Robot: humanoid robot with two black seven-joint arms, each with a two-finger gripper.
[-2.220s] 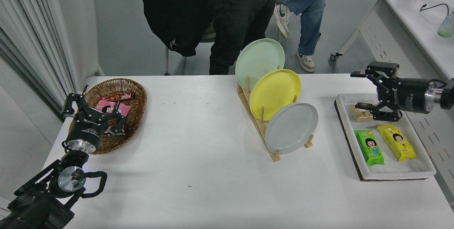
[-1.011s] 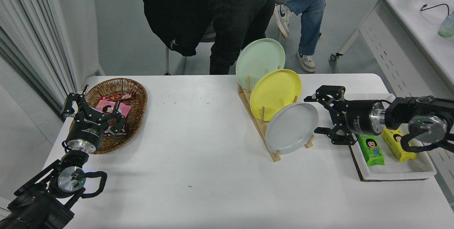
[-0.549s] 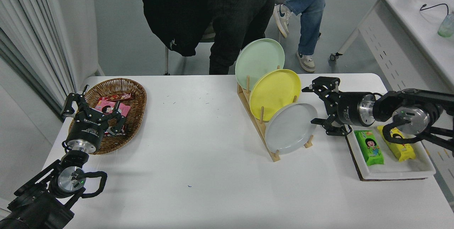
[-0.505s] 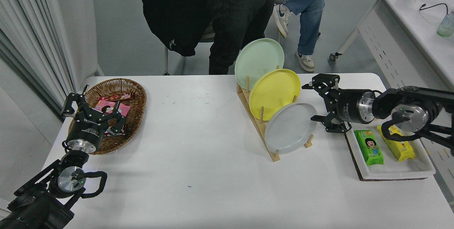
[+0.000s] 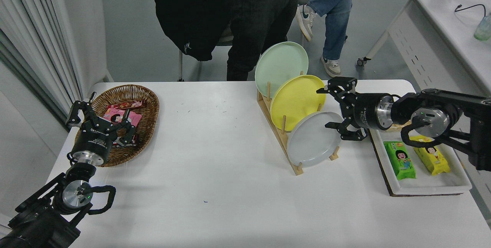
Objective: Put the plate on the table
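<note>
Right gripper [image 5: 332, 108]: jaws spread wide, holding nothing. Comes in from the right edge, pointed left at the rack. One finger up near the yellow plate's [image 5: 297, 100] right rim, the other low at the upper right rim of the plate [image 5: 312, 140]. Contact w/ either rim: cannot tell.

Left gripper [image 5: 100, 119]: parked lower left over the near edge of the wicker basket [image 5: 147, 104], fingers apart, empty.

Plate: light grey, standing on edge in the front slot of the wooden rack [image 5: 280, 136], leaning back toward the yellow one. Mint green plate [image 5: 280, 67] in the rear slot. All three still racked.

Table [image 5: 215, 156]: white; wide bare stretch between the basket and rack, also in front of the rack.

Misc: white tray [image 5: 425, 186] at right w/ green snack pack [image 5: 399, 159] and yellow snack pack [image 5: 431, 159]. Persons at the far side, legs only in view.

Step in hand, by judgement: approach for the grasp; nothing lifted yet, so the task is at an early stage.

Next move calls for: bringing the fingers to either side of the grey rim only, clear of the yellow plate just behind it, then closing. After that, lift up and out past the rack's pegs, tip flat, set down on bare tabletop. Risk: thin smooth rim may slip; nudging the neighbour plate or the rack.
</note>
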